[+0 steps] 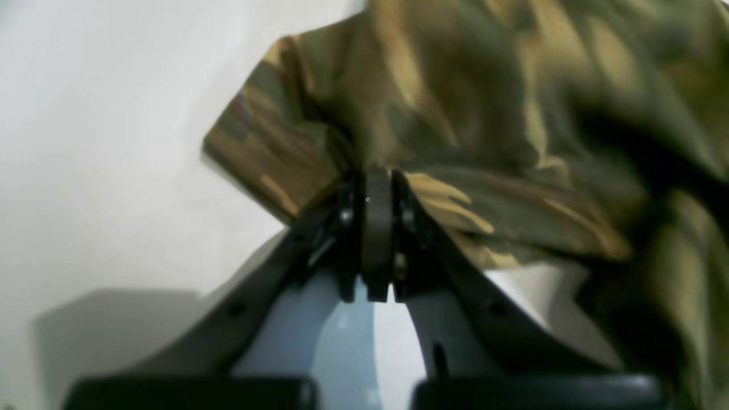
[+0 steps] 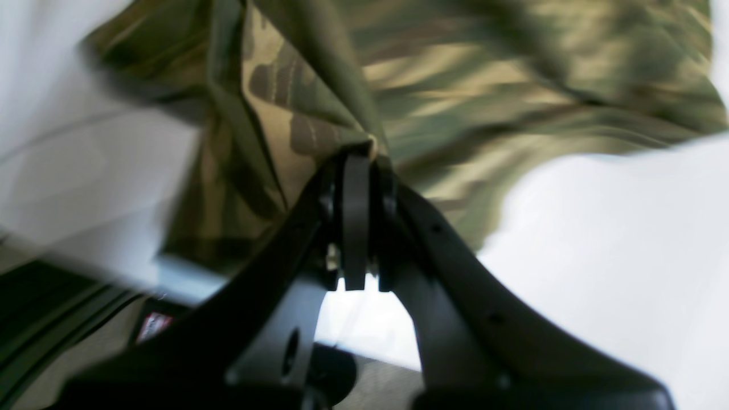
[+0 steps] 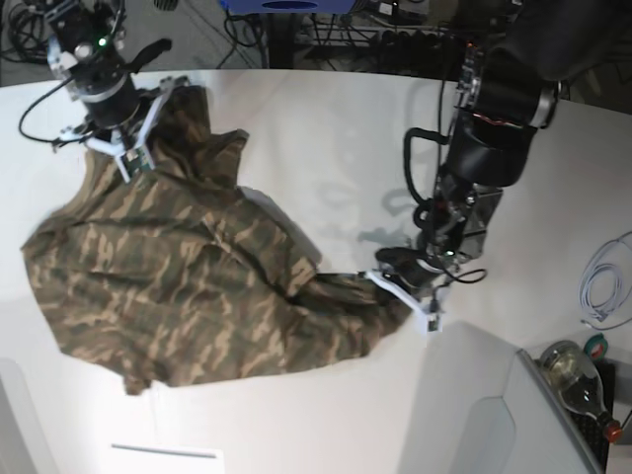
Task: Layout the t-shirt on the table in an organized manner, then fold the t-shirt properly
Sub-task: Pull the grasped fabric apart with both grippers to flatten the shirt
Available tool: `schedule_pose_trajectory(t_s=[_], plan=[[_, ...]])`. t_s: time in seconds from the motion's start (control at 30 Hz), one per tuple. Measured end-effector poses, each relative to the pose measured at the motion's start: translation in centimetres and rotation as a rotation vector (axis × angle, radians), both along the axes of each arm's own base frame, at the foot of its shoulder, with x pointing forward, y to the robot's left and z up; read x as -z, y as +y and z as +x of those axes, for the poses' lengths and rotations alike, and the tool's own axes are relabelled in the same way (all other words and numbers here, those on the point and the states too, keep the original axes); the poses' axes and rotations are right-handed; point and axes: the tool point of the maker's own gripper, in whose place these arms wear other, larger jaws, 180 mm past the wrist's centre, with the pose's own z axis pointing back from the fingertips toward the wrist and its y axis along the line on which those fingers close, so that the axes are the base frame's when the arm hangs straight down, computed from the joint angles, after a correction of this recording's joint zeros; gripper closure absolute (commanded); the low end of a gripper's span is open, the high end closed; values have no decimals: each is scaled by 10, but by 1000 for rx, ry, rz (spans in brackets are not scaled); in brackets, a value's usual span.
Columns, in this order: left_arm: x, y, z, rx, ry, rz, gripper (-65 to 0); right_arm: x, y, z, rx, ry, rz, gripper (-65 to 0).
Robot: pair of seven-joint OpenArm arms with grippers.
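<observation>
T-shirt (image 3: 178, 286) lies rumpled on the white worktop (image 3: 326, 128), spread only in part, so layout seems underway and no fold is made. Left tool (image 1: 376, 176) is clenched on a cloth edge at the near right; right tool (image 2: 356, 162) is clenched on the far left part. Bare worktop around the cloth leaves room to pull it flat.

Left gripper (image 1: 376, 188) closed w/ black pads pressed together, pinching a fold of camo t-shirt (image 1: 484, 114) right at the tips. Cloth bunched up across top & right of frame, one flat flap sticking out to left over white table (image 1: 102, 142). Blurry throughout; grey shadow on tabletop at lower left.
</observation>
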Motion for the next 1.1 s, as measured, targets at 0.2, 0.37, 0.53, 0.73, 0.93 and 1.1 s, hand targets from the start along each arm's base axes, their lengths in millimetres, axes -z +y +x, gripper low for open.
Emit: schedule_pose_trajectory(t_s=[0.2, 0.37, 0.53, 0.73, 0.93, 1.1], plan=[[-28, 27, -5, 86, -10, 80, 0, 8, -35, 15, 77, 62, -50, -2], [-48, 44, -24, 151, 6, 167, 0, 20, -24, 8, 50, 120, -5, -2], [-43, 41, -60, 272, 93, 316, 0, 32, -8, -1, 90, 172, 38, -14], [-31, 39, -94, 364, 144, 508, 0, 33, -8, -11, 109, 235, 23, -299], [-50, 67, -98, 272, 138, 530, -107, -14, -42, 17, 253, 8, 67, -453], [-76, 84, -104, 200, 81, 538, -318, -15, -73, 77, 325, -74, 60, -453]])
